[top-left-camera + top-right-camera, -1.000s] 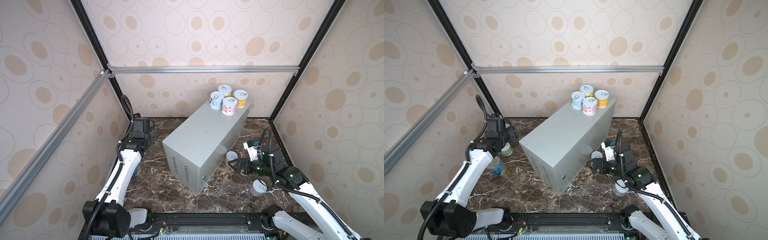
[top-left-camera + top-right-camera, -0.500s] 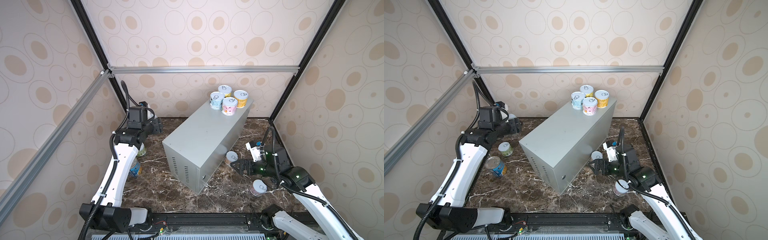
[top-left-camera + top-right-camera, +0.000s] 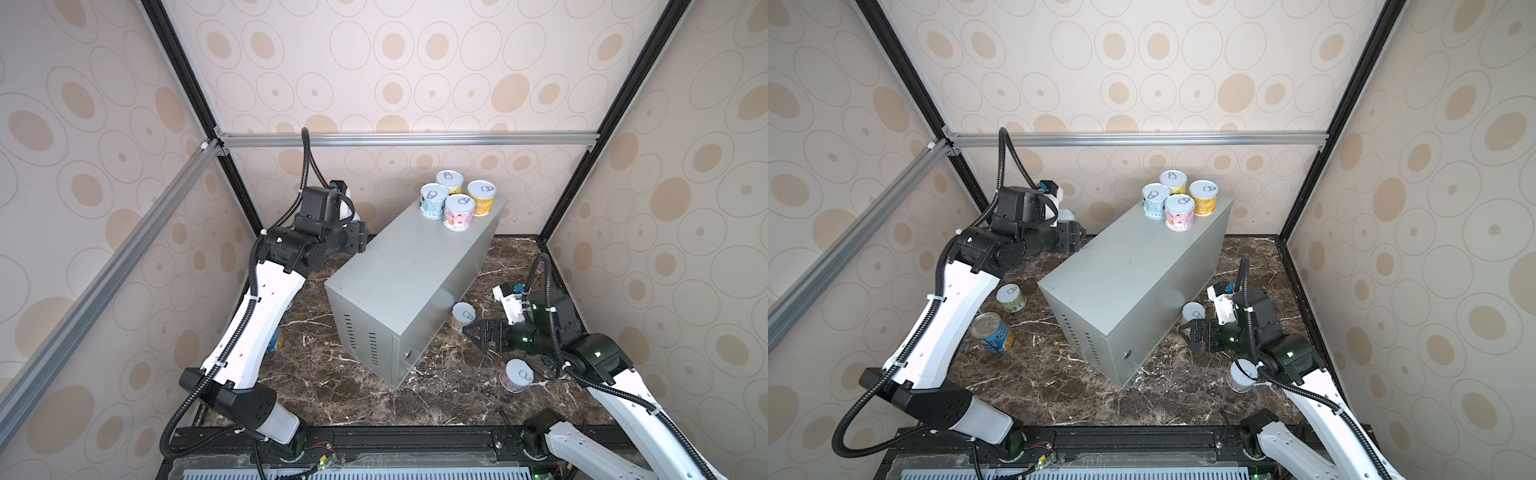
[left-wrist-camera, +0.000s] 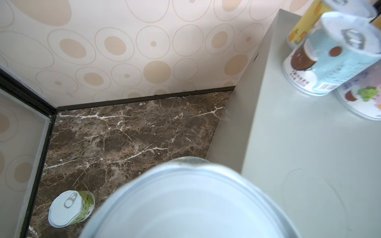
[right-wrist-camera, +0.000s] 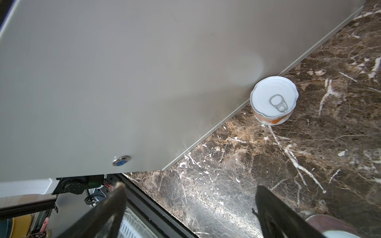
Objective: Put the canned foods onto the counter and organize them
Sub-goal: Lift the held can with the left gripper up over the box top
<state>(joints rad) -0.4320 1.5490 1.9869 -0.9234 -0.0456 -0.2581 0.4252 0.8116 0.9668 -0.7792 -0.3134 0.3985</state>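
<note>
The right tool (image 5: 189, 186) is spread as wide as it goes and holds nothing. Its two dark fingers (image 5: 115, 208) frame only bare marble surface (image 5: 268, 164). Just behind it, beside the wrist, a pink-labelled can (image 3: 516, 376) stands upright.

A short way ahead of the tool sits the orange-labelled can (image 5: 273, 99), upright with its pull-tab up. It touches the foot of the side wall of the bench (image 5: 103, 72), the tall grey metal box.

This can looks like the likeliest next pick. It should handle as a rigid metal cylinder with a smooth and probably slippery label, and with some weight if full. The best hold is across its width on the side wall, under the lid rim, never by the ring. There is no gap between can and wall, so the fingers would need to close along the line of the wall.

The left tool (image 3: 360, 242) hangs at the edge of the bench top, closed on a held can (image 4: 191, 206). That can's pale round end fills the wrist view, so the fingers are hidden there. Below this tool on the marble stand a green-labelled can (image 3: 1011, 297) and a taller blue can (image 3: 992, 332). Far ahead of it, four short cans (image 3: 457, 203) cluster at the far end of the bench top.
</note>
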